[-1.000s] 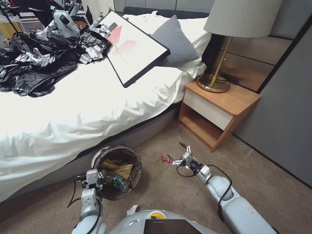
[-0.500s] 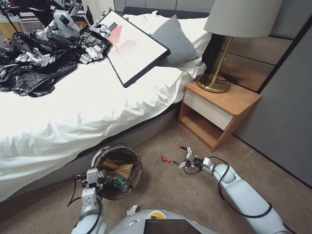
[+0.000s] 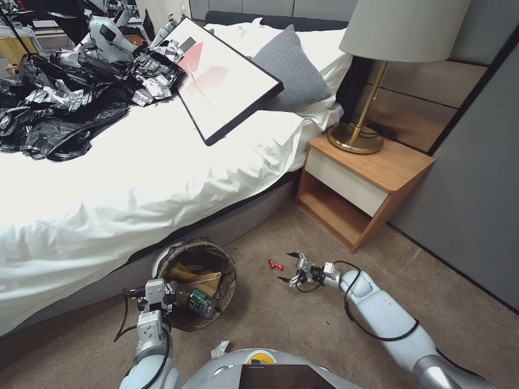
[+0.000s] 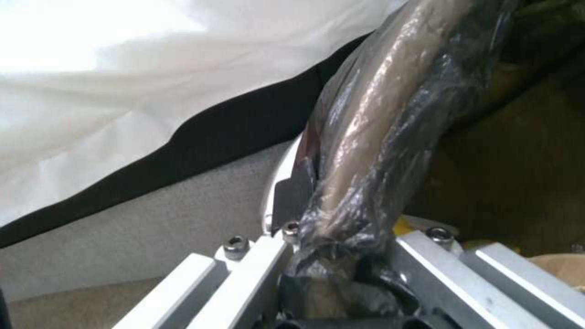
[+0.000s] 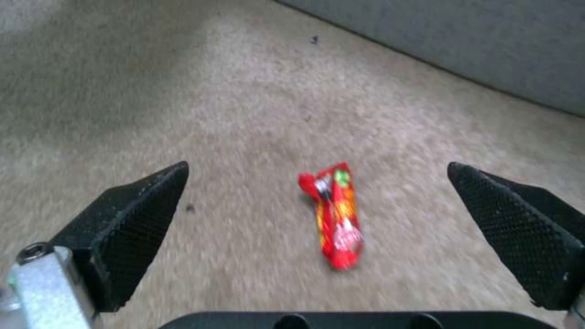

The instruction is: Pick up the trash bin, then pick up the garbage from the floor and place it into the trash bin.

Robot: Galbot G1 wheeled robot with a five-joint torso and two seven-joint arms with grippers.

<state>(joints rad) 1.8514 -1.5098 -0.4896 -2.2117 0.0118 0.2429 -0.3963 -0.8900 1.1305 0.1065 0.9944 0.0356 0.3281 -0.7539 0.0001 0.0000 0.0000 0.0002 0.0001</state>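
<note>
Your right gripper [image 3: 285,267] has dropped low and swung in toward the red wrapper [image 3: 275,265], jaws spread wide, wrapper between them on the carpet [image 3: 303,335] near the nightstand [image 3: 363,190], not yet touched. Left gripper [image 3: 155,302] stays clamped on the trash bin [image 3: 227,265] rim by the bed [image 3: 135,178] edge. White tissue [image 3: 219,348] partly cut off by your torso.

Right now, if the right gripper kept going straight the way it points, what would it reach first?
Most likely the red snack wrapper on the carpet: the open right gripper frames it between its fingers, nothing between, though depth is uncertain.
</note>
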